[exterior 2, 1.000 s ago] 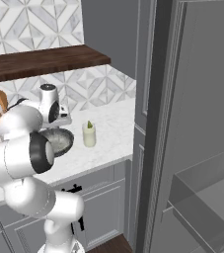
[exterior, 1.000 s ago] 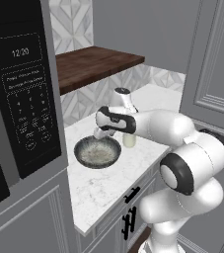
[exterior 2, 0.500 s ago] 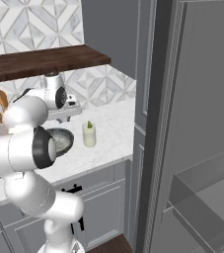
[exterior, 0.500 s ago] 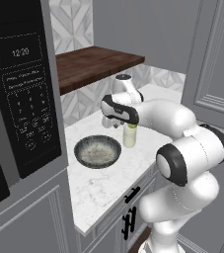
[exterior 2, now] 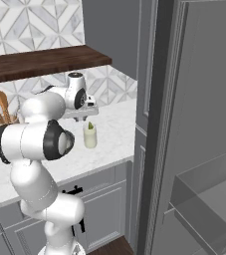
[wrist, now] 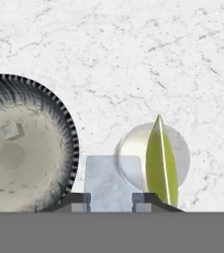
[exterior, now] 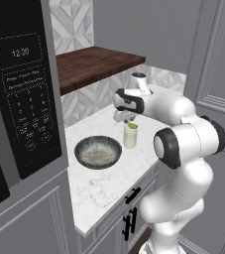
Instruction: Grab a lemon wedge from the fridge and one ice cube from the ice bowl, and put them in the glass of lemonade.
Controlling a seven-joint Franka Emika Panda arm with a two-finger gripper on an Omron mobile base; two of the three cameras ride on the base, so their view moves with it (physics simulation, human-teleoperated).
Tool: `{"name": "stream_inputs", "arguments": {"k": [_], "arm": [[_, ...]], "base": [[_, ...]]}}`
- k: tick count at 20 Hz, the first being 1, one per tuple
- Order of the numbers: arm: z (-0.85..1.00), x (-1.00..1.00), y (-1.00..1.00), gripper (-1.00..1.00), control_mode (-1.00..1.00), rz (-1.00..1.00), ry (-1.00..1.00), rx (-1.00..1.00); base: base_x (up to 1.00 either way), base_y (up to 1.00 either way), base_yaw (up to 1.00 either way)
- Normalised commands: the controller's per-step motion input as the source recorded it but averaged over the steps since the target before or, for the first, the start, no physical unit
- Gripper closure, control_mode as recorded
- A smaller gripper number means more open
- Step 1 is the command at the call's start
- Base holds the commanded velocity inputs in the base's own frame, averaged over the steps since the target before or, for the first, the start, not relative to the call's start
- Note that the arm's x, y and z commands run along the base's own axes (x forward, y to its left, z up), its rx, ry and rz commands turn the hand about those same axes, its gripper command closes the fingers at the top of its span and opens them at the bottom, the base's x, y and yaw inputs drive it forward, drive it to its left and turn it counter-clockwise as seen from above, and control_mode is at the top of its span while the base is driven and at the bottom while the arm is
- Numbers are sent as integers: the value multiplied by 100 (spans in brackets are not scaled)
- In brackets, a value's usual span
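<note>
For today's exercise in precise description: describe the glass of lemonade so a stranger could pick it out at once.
Find the white marble counter beneath the dark wooden shelf. On it, right of the wide dark speckled bowl, stands the glass. It is the small upright cylinder of pale yellow drink, far narrower than the bowl, with a yellow-green lemon wedge in it.

One ice bowl (exterior: 98, 152) sits on the bench (exterior: 109, 183), and one glass of lemonade (exterior: 130, 135) stands just right of it. One lemon wedge (wrist: 161, 160) rests in the glass. Two ice cubes show in the hand view: one ice cube (wrist: 112, 182) between the tool's (wrist: 112, 201) two finger tips, and one small cube (wrist: 12, 131) inside the bowl. One microwave (exterior: 16, 94) stands at the left.
</note>
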Motion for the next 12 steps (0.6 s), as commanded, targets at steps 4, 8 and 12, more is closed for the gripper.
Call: {"name": "stream_inputs", "arguments": {"k": [4,8,12], "arm": [[-10,18,-22,100,-100,0,0,0],[0,4,-16,100,-100,0,0,0],[-1,14,0,100,-100,0,0,0]], "base": [[0,0,0],[0,0,0],[0,0,0]]}}
